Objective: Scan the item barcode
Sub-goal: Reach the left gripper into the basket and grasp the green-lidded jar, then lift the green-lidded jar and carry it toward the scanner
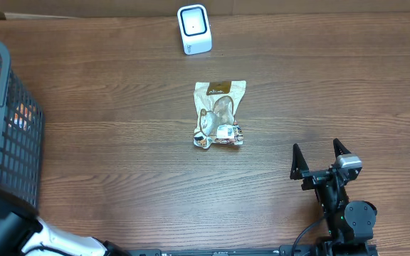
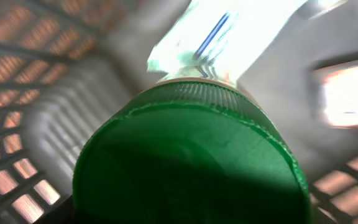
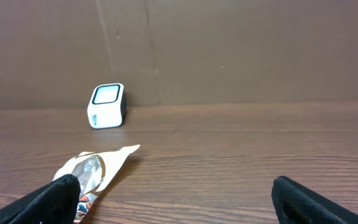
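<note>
Basket [image 1: 4, 82] sits at the far left edge of the table [image 1: 119, 178], grey mesh walls, with some packaged goods inside, too small to identify. Left arm [image 1: 9, 227] runs along the bottom left corner beside the basket. The left wrist view is blurry and almost filled by a green cap [image 2: 185, 162], ribbed rim, very close to the lens. A bright white and blue wrapper [image 2: 229, 31] lies behind it, with the basket mesh all around. Left gripper is grasping the green-capped item.

Snack pouch [image 1: 219, 114] lies flat mid-table, nothing touching it, a small white label at its near end. Scanner [image 1: 193, 28] stands upright at the far edge, just behind the pouch, with a gap between them. The right wrist view shows both, pouch [image 3: 95, 171] in front of scanner [image 3: 107, 106].

Right gripper [image 1: 316, 146] is at the lower right, above the table, released with fingers spread wide, nothing between them, well apart from the pouch.
</note>
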Controlling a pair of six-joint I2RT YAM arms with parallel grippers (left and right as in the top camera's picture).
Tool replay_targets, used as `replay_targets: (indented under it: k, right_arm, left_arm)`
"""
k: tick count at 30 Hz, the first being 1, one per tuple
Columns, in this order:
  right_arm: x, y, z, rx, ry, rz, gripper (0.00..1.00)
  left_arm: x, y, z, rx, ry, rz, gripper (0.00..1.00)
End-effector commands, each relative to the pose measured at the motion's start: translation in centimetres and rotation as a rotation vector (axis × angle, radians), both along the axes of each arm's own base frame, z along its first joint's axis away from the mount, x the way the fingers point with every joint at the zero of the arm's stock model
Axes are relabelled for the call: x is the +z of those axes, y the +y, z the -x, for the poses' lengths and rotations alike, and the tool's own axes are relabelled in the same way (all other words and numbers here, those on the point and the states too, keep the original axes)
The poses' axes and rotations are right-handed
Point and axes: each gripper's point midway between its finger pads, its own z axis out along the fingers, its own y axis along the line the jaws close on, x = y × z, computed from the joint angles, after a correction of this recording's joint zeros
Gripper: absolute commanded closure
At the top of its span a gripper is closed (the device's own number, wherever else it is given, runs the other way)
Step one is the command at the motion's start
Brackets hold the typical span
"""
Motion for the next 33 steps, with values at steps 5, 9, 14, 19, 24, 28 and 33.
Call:
replay_targets:
  k: [5, 9, 14, 19, 24, 28, 33]
  right_arm:
    - [-0.2, 0.0, 0.0, -0.001, -0.001, -0.004, 0.0]
    - [-0.2, 0.0, 0.0, -0.001, -0.001, -0.004, 0.0]
    - [-0.2, 0.0, 0.0, -0.001, -0.001, -0.004, 0.0]
    - [-0.2, 0.0, 0.0, 0.0, -0.001, -0.004, 0.0]
    - [-0.2, 0.0, 0.0, -0.001, -0.001, -0.004, 0.0]
    - [-0.2, 0.0, 0.0, -0.001, -0.001, -0.004, 0.0]
    - [-0.2, 0.0, 0.0, -0.001, -0.001, -0.004, 0.0]
  left_arm:
    - [7.5, -1.3, -1.9, -0.02, -0.186, -0.114, 0.54]
    - [9.4, -2.3, -3.5, -0.041, -0.311, -0.096, 0.55]
    - [14.6, -4.8, -7.2, -0.07, -0.597, 0.001, 0.55]
    - [20.0, -7.5, -9.5, -0.163, -0.793, 0.065, 0.62]
    - [24.0, -11.3, -11.3, -0.273, -0.922, 0.137, 0.63]
    - [26.3, -15.4, -12.7, -0.389, -0.996, 0.202, 0.63]
    - [27.7, -20.9, -14.5, -0.526, -1.023, 0.262, 0.63]
